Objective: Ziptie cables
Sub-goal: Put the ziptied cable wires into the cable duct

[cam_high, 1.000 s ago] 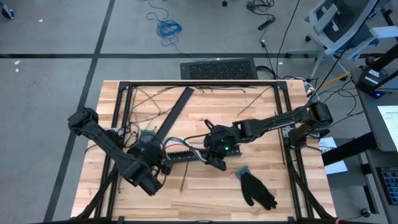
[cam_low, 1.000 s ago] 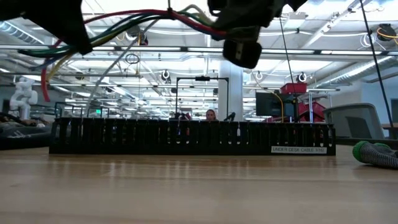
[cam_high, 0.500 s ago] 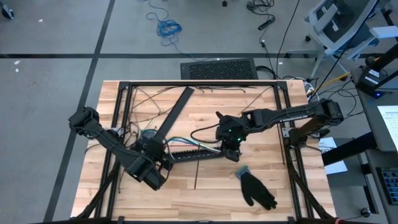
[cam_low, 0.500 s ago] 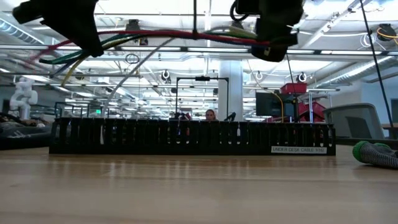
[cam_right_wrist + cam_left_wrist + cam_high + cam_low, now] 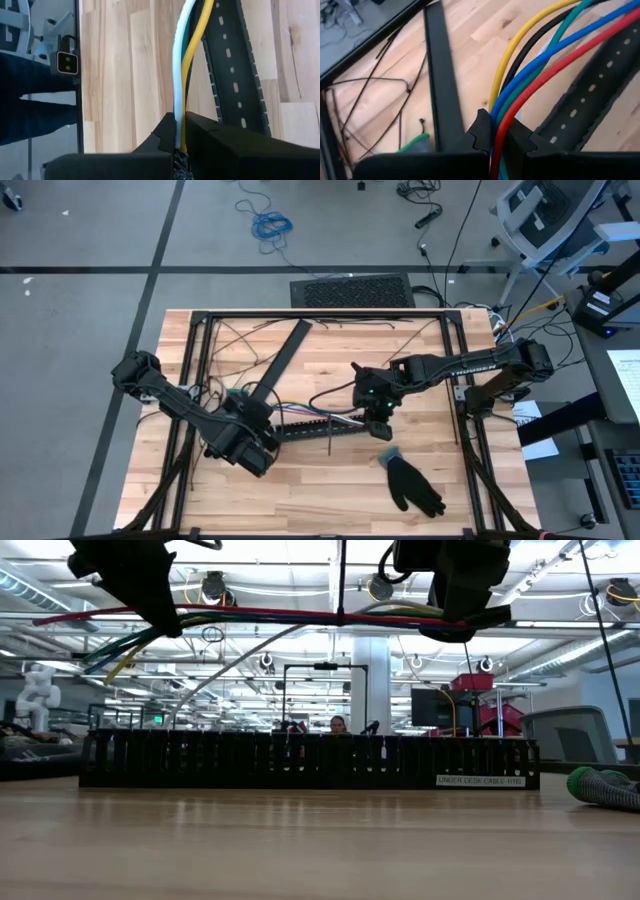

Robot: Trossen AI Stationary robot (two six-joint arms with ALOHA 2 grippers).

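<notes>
The cables [image 5: 300, 616] hung stretched in the air between both grippers, above the black slotted strip [image 5: 310, 762] that lay on the table [image 5: 330, 470]. In the left wrist view the bundle [image 5: 530, 75] showed yellow, black, green, blue and red strands; in the right wrist view [image 5: 182, 65] white, green and yellow ones. The left gripper [image 5: 494, 137] was pinched shut on one end, over the table's left middle [image 5: 250, 420]. The right gripper [image 5: 178, 137] was clamped on the other end, near the table's centre [image 5: 378, 415]. A thin black strand [image 5: 341, 580] crossed the bundle vertically. A dark glove [image 5: 410, 483] lay on the table nearer the front edge, to the right. A second black strip [image 5: 280, 365] lay diagonally towards the back.
</notes>
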